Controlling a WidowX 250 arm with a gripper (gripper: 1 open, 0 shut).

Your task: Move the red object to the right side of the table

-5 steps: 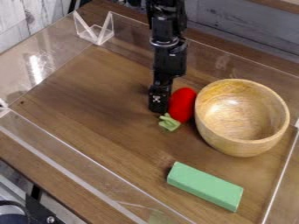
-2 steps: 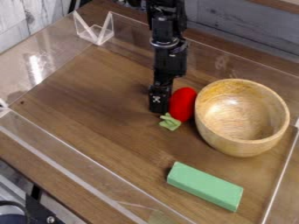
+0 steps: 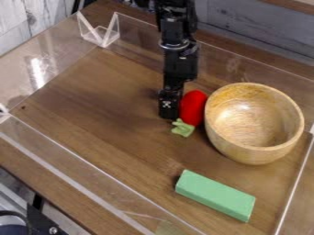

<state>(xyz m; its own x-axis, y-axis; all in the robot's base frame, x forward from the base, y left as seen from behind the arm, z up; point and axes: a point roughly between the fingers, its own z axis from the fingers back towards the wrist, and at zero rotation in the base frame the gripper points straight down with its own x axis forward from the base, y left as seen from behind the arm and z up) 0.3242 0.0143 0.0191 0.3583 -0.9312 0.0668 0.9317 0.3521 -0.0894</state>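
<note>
Little has moved: my pincer (image 3: 171,104) points straight down, fingers spread apart, low over the table (image 3: 98,110), against the red object (image 3: 193,105) beside the wooden bowl (image 3: 254,122).

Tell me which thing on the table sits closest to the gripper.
The red object: it sits right beside the gripper, between it and the wooden bowl. The green block lies far off, near the front edge.

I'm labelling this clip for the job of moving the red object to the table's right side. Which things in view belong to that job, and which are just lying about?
Job:
red object, beside the bowl
gripper, down at the red object's left
table

Lying about:
wooden bowl
green block
clear stand at the far corner
</note>
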